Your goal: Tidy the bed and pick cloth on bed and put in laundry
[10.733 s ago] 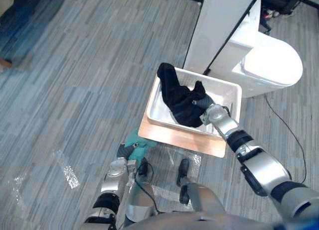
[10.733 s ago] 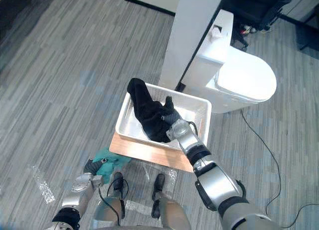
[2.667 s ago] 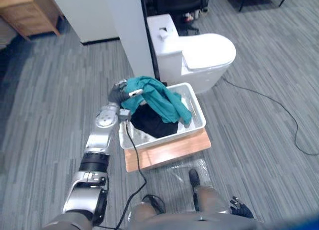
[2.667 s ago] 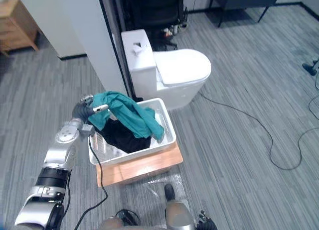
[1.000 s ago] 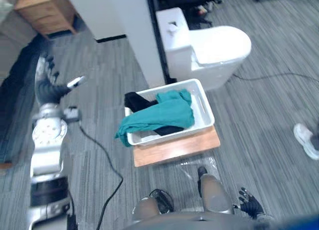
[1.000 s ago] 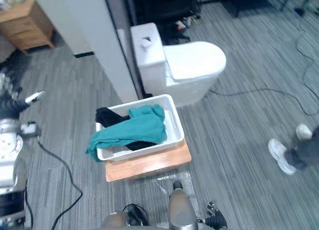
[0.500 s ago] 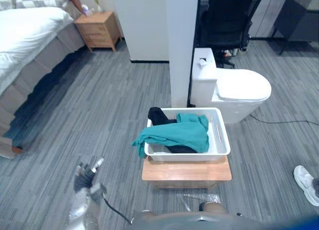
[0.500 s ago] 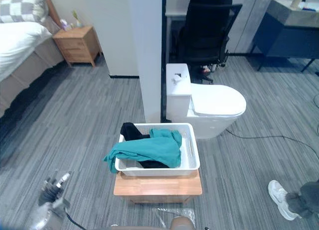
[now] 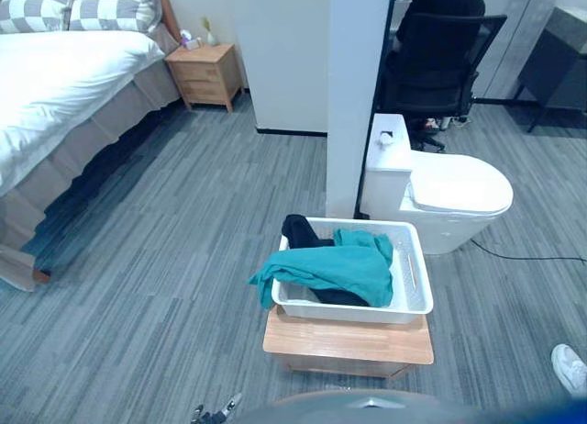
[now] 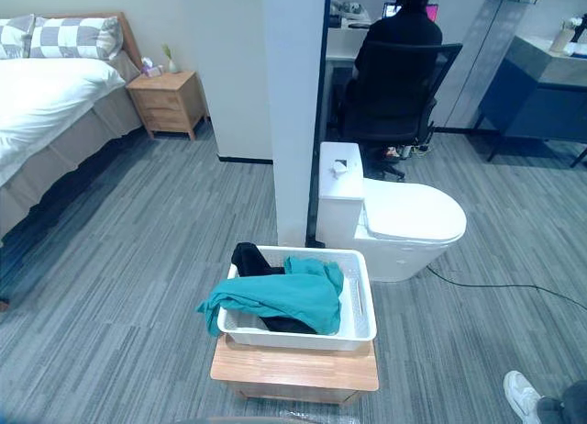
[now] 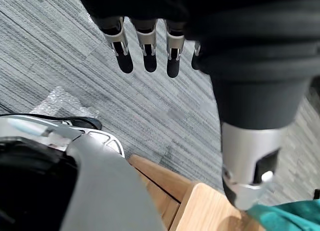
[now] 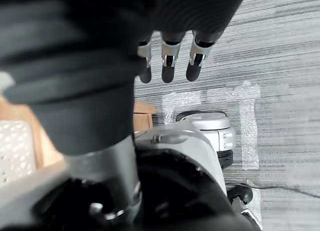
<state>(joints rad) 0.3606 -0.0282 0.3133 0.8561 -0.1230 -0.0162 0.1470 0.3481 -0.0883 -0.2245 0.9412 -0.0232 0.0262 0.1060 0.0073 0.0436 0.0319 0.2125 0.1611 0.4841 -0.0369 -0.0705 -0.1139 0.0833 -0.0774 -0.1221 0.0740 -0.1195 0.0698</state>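
The teal cloth lies across the white basket, over a black cloth, with one end drooping past the basket's left rim. The left hand and right hand hang low on the basket's near side, fingers straight, holding nothing. The bed lies well left of the basket and beyond it, on the left hand's side.
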